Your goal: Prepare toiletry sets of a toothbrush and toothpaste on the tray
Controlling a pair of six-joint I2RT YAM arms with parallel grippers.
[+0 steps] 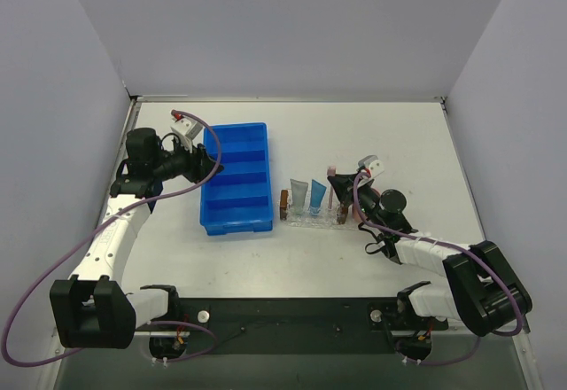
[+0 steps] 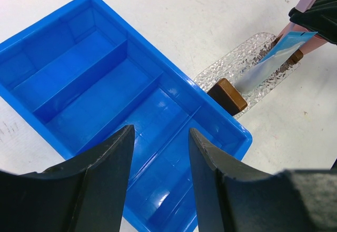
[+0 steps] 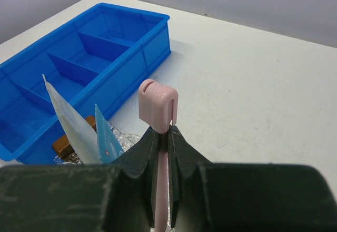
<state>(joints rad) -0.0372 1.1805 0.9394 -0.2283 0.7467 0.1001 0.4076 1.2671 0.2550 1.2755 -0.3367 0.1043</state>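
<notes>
White matte table [image 1: 372, 133], a few faint scuffs, black strip [image 1: 292, 312] along its lower edge in the top view. Plain grey-lilac walls [image 1: 292, 18] on three sides.

Blue compartmented bin [image 1: 236, 177] left of centre, nothing in it. Clear glittery tray [image 1: 312, 219] just right of the bin, long axis left-right across the frame, a brown block [image 2: 227, 96] at the end nearest the bin.

Grey toothpaste tube [image 1: 299, 193] and blue toothpaste tube [image 1: 317, 195] lean in the tray side by side, flat crimped ends toward the top of the frame.

Pink toothbrush [image 3: 158, 103] is at the tray's right end, pinched in the right gripper [image 3: 164, 135], jaws narrow on its shaft. Long axis runs roughly up-down in the top view, crossing the tray's axis; capped end points to the upper frame, slightly left (can't tell if the lower end touches the tray).

Left gripper [image 2: 159, 134] is about half open, holding nothing, above the bin's edge.
</notes>
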